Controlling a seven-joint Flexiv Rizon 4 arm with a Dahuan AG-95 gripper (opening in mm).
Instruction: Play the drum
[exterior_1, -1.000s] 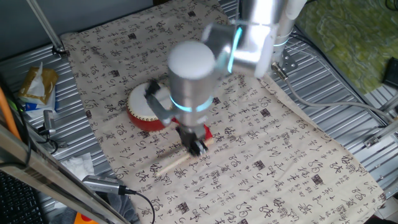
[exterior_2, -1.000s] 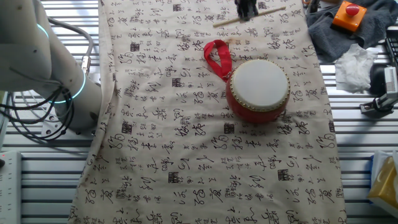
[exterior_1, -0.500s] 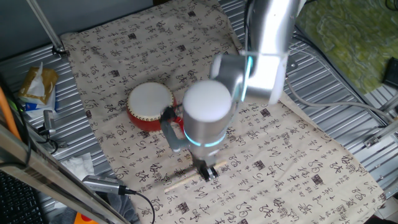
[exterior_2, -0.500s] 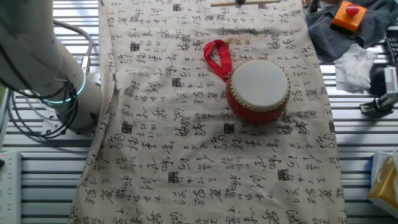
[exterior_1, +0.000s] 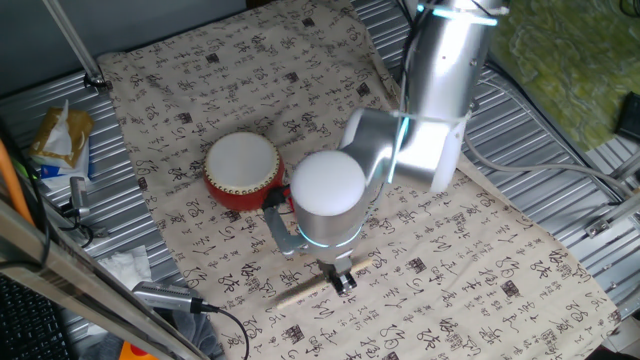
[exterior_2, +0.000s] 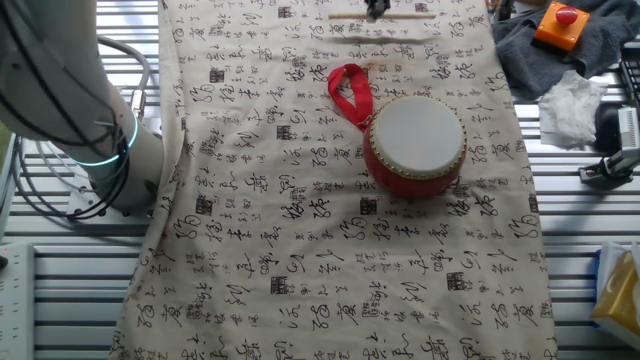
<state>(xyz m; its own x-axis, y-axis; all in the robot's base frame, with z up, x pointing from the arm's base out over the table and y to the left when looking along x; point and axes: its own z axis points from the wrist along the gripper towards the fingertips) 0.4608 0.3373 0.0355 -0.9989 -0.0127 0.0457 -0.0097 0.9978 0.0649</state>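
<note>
I count one drum (exterior_2: 415, 145), back of claw, well apart. One claw (exterior_1: 345, 281). One wooden stick (exterior_1: 322, 282), at claw tips, low over cloth. One red ribbon loop (exterior_2: 350, 92), on drum side nearer claw. One printed cloth (exterior_2: 300, 250) under all of it. One orange box with red button (exterior_2: 562, 24), off to claw's side past cloth edge. One white crumpled tissue (exterior_2: 572, 108) near that box. One yellow packet (exterior_1: 58, 135), far beyond drum.

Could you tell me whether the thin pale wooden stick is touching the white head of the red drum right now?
No, the thin pale wooden stick lies at the pincer, apart from the small red drum with its bare white head.
</note>
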